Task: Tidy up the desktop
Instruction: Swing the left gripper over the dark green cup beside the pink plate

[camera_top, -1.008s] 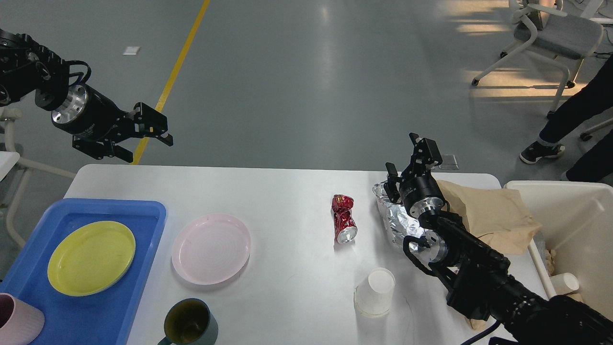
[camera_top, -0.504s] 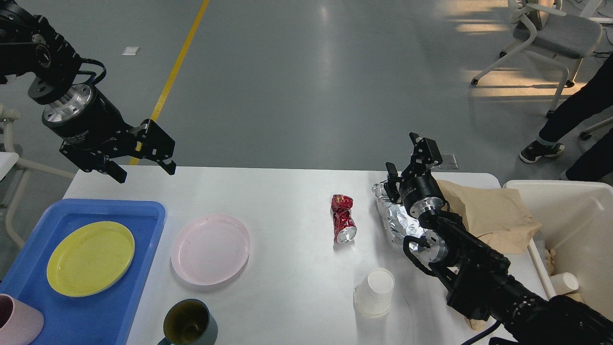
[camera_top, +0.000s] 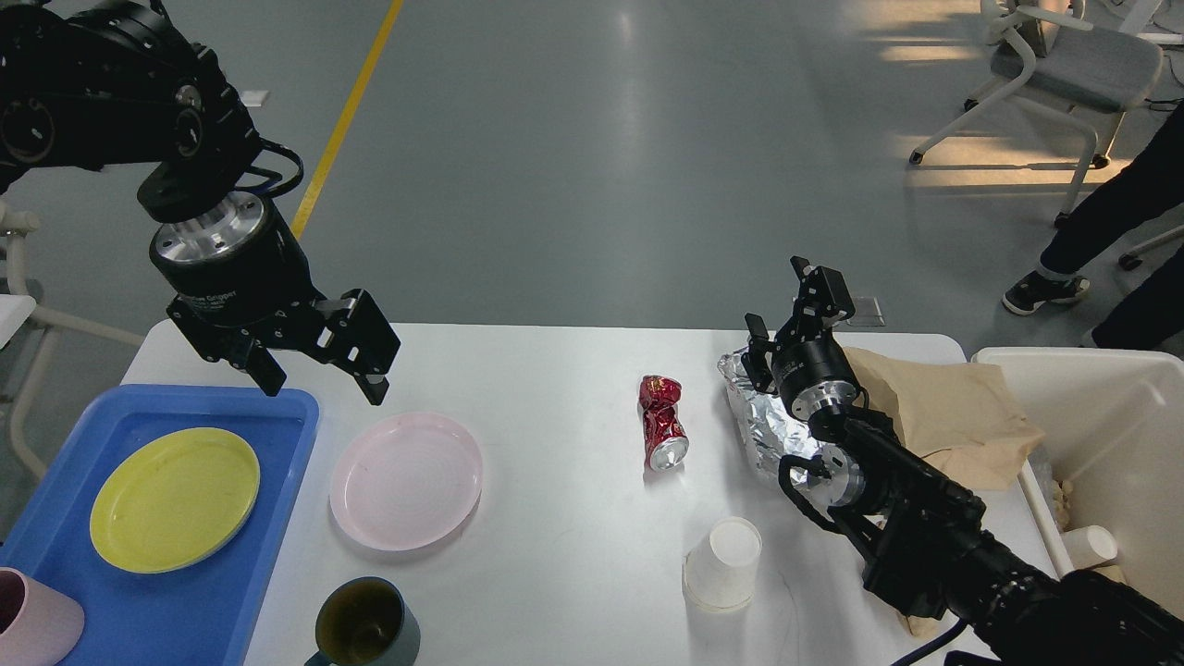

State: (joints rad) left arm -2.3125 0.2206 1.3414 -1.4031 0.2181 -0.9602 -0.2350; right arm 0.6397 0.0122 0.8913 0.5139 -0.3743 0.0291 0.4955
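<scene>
1. The white counter [camera_top: 555, 370] fills the lower part of the view, with grey floor beyond its far edge.
2. The left pincer [camera_top: 324, 375] hangs above the counter's far left, fingers spread and holding nothing, over the gap between the blue tray [camera_top: 55, 527] and the pink plate [camera_top: 407, 481].
3. A yellow plate [camera_top: 174, 499] lies in the tray; a pink cup [camera_top: 28, 629] sits at its near corner.
4. A dark mug [camera_top: 365, 627] stands at the near edge.
5. A crushed red can [camera_top: 663, 421] lies mid-counter, a white paper cup [camera_top: 724, 562] nearer.
6. The right pincer [camera_top: 786, 296] is released, empty, raised over crumpled foil [camera_top: 758, 425] beside a brown paper bag [camera_top: 953, 416].
7. A cream bin [camera_top: 1110, 435] stands at the right.
</scene>
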